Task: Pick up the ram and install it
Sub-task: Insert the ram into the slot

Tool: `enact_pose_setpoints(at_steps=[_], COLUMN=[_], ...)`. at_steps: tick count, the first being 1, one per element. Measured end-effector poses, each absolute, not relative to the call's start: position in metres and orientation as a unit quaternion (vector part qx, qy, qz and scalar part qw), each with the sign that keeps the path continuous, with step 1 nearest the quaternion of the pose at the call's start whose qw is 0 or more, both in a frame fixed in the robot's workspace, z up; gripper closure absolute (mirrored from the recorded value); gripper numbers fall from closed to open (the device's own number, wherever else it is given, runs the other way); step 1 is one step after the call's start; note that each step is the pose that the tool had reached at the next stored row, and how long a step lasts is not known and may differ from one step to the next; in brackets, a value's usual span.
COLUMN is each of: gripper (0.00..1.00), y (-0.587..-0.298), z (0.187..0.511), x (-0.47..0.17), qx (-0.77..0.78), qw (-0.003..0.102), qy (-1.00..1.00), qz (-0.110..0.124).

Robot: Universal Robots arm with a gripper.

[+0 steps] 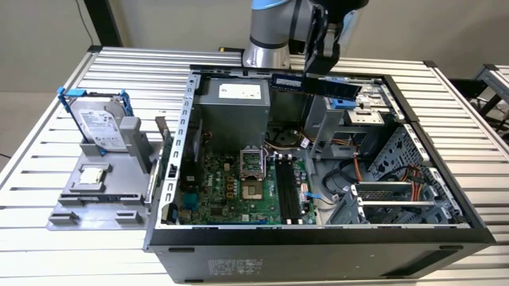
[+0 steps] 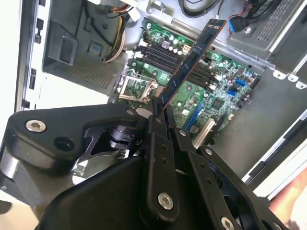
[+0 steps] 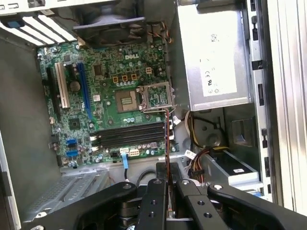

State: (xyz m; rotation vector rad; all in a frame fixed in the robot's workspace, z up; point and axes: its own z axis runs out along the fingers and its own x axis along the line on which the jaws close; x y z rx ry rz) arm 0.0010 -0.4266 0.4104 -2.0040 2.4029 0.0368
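The gripper [image 1: 319,72] is clamped on the ram [image 1: 315,84], which hangs high over the open case [image 1: 413,235], well above the motherboard's black slots [image 1: 288,192], its long axis crosswise to theirs.

Ram [image 1: 338,88] in fingers [image 2: 157,143] above case [image 1: 318,247]; motherboard [image 1: 223,190] on case floor; hard drive [image 1: 104,122] outside case, exterior view's left.

Slatted table [image 1: 469,107]. Grey stand [image 1: 99,199] on it, at the exterior view's left: hard drive [image 1: 102,122] in blue frame standing at its back, small square chip [image 1: 93,174] flat on its base. Grey power supply [image 1: 235,101] inside open case [image 1: 318,241].
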Motion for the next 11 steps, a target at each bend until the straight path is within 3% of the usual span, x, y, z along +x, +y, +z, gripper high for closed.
enact_pose_setpoints(at_steps=[11], gripper=[1.0], y=[-0.4266], z=[0.4104], x=[0.001], qx=[-0.587], qw=[0.007], qy=[0.81], qz=[0.011])
